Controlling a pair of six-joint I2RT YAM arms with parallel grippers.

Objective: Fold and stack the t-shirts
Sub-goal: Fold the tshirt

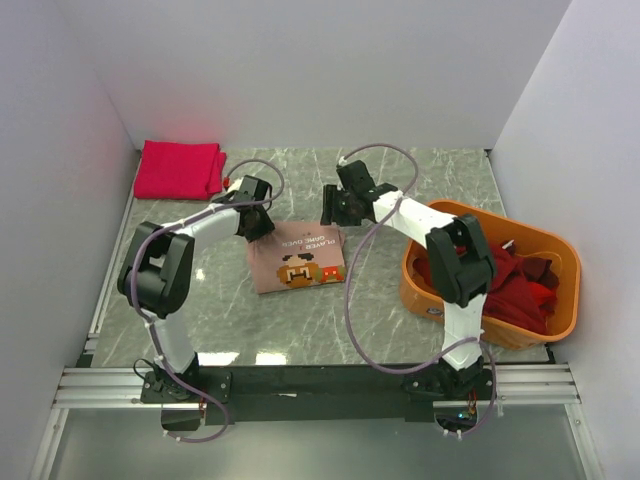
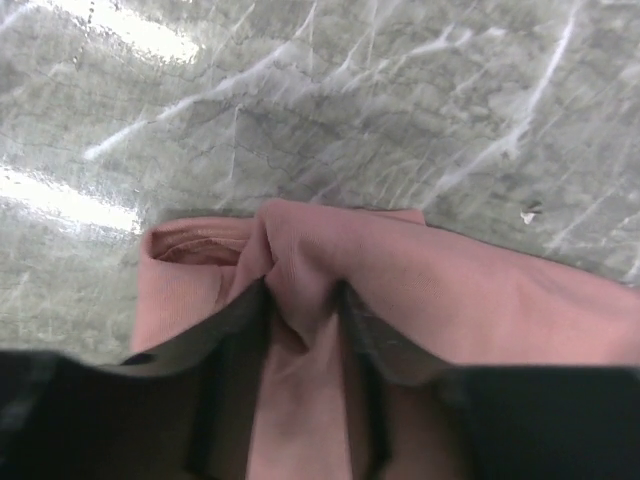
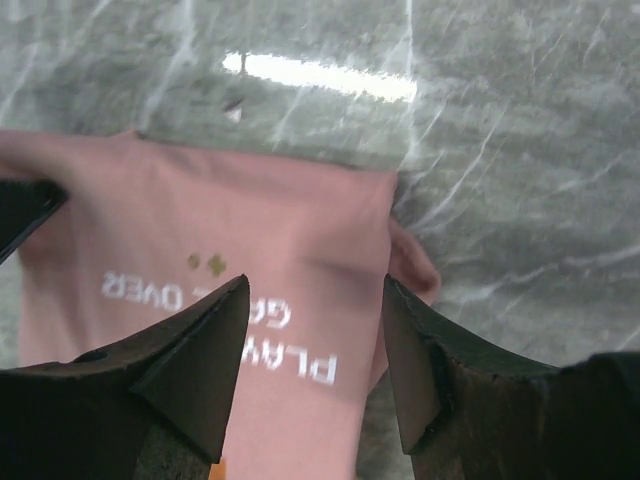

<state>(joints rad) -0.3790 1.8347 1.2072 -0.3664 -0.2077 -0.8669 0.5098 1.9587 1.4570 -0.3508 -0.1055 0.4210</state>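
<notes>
A folded dusty-pink t-shirt (image 1: pixel 297 260) with a cartoon print and white text lies on the marble table (image 1: pixel 420 180). My left gripper (image 1: pixel 257 225) is at its far left corner. In the left wrist view the left gripper (image 2: pixel 300 292) is closing on a raised ridge of the pink cloth (image 2: pixel 480 290). My right gripper (image 1: pixel 333 212) is at the far right corner. In the right wrist view the right gripper (image 3: pixel 315 288) stands open, straddling the shirt's edge (image 3: pixel 250 215) without holding it. A folded crimson-pink t-shirt (image 1: pixel 180 168) lies at the back left. Dark red t-shirts (image 1: pixel 515 290) fill the tub.
An orange plastic tub (image 1: pixel 448 212) stands at the right, close behind the right arm's elbow. White walls close in the table on the left, back and right. Bare marble lies between the pink shirt and the crimson one.
</notes>
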